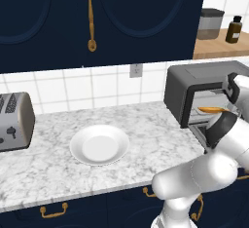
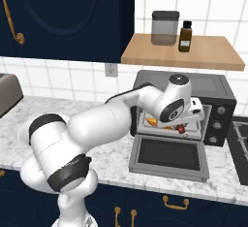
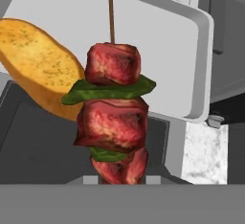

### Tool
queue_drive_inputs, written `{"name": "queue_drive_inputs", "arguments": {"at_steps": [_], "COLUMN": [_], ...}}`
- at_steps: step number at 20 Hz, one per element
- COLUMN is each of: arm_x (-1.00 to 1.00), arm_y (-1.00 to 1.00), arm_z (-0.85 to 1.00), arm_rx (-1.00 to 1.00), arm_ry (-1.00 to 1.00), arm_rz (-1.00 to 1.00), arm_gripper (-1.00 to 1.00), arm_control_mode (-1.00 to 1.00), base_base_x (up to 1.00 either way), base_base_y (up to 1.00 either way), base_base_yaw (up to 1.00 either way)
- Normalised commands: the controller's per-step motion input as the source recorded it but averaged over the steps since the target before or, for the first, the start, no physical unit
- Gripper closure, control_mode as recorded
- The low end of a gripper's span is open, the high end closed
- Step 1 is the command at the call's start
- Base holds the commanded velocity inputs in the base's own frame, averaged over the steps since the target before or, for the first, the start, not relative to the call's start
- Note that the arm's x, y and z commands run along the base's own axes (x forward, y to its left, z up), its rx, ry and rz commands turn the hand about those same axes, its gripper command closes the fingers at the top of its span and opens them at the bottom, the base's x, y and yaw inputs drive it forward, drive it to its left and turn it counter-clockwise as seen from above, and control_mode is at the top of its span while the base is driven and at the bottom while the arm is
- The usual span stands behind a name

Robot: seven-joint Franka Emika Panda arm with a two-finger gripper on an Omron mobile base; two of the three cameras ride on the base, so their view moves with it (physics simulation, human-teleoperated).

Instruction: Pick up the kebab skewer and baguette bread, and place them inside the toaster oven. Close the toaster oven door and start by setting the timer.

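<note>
White plate (image 1: pixel 99 145) mid bench (image 1: pixel 146 124), bare. Silver toaster (image 1: pixel 14 121) at bench's left end. Wooden shelf (image 2: pixel 184 54) above holds grey canister (image 2: pixel 164 27) and brown bottle (image 2: pixel 184 37), side by side. Wall outlet (image 1: pixel 136 70) on tiles.

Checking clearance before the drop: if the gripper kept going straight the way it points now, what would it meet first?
Probably the light grey tray inside the toaster oven. The kebab skewer in the gripper points at it, with the baguette bread lying off to one side. Depth is unclear.
</note>
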Motion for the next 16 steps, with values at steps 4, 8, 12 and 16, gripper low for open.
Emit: {"name": "queue_drive_inputs", "arguments": {"at_steps": [4,8,12,16], "arm_x": [0.02,0.09,0.06,0.09], "arm_y": [-0.04,0.04,0.02,0.06], "arm_z": [0.0,0.0,0.0,0.0], "arm_rx": [0.0,0.0,0.0,0.0], "arm_ry": [0.0,0.0,0.0,0.0], "arm_rz": [0.0,0.0,0.0,0.0], "arm_gripper": [1.0,1.0,1.0,1.0], "arm_control_mode": [-1.0,-1.0,-1.0,-1.0], "base_base_x": [0.0,0.0,0.0,0.0], "base_base_y": [0.0,0.0,0.0,0.0], "base_base_yaw": [0.0,0.0,0.0,0.0]}}
